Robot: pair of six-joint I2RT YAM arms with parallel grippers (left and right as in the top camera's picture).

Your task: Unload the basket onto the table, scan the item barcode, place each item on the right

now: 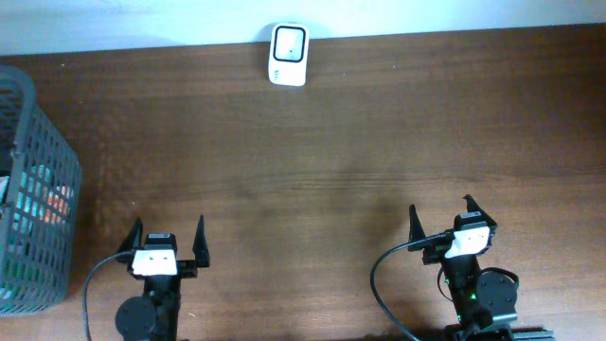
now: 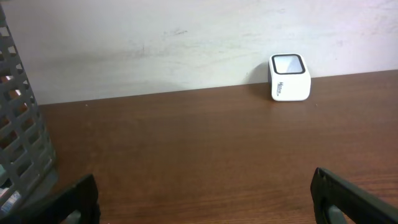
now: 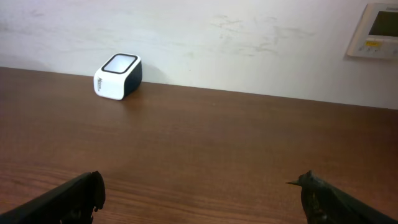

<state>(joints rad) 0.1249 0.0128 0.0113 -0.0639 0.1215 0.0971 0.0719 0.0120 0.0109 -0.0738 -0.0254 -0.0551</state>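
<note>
A white barcode scanner [image 1: 288,55] with a dark glass window stands at the table's far edge against the wall, also seen as the scanner [image 2: 290,78] and the scanner [image 3: 118,77]. At the left edge stands a grey mesh basket [image 1: 43,152] holding packaged items [image 1: 38,204]; no barcode shows. My left gripper [image 1: 168,237] hovers open near the front left, nothing between its fingers [image 2: 84,196]. My right gripper [image 1: 442,216] is open near the front right, empty, its fingers [image 3: 84,193] wide apart.
Brown wooden table [image 1: 341,142] runs from the wall to the arms. A white wall panel [image 3: 377,30] hangs at the upper right in the right wrist view. Black cables [image 1: 379,284] trail from both grippers at the front edge.
</note>
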